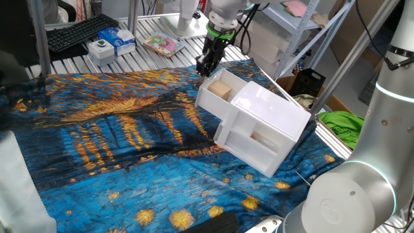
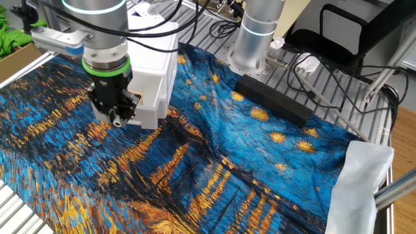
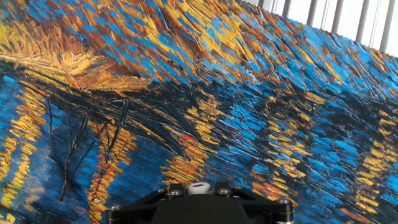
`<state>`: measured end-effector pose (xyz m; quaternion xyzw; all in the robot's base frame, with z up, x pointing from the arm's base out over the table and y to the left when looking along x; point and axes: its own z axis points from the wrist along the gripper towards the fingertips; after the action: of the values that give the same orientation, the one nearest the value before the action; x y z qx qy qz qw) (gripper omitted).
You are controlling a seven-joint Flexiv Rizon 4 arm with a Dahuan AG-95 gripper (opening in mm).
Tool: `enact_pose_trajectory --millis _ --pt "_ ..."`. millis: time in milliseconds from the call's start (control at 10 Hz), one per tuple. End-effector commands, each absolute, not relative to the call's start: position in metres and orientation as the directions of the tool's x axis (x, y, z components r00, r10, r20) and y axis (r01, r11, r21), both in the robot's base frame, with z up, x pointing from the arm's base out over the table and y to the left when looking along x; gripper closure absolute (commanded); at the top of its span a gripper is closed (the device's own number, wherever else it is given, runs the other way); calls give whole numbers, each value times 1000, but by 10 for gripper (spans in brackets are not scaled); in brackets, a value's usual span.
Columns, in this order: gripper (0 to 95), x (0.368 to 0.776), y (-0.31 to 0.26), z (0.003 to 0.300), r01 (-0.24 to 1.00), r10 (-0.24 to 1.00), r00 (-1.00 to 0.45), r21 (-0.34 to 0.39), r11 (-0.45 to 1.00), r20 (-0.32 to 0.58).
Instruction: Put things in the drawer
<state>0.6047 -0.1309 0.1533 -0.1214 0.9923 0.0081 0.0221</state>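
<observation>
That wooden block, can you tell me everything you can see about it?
The small tan wooden block looks roughly cubic, with plain, smooth, unmarked faces. It sits inside the shallow white plastic upper drawer, which is pulled out of the boxy white cabinet. It rests on the drawer's floor near the outer end. The black claw hangs just beyond that end and is not touching it. Only one fixed view shows the block clearly.

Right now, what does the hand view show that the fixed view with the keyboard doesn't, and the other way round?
Only the hand view shows the painted cloth's brushwork up close, filling the frame above a dark piece of the hand. Only the fixed view shows the white cabinet, its pulled-out upper drawer with the tan wooden block inside, and the keyboard. Both show the blue and gold cloth.
</observation>
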Motion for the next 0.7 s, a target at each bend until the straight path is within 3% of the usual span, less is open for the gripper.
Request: enact_pose_trajectory --millis 100,700 --pt "950 602 -133 152 -240 -240 -970 13 971 -46" --pt "950 588 -138 152 -240 -240 -970 15 971 -47"
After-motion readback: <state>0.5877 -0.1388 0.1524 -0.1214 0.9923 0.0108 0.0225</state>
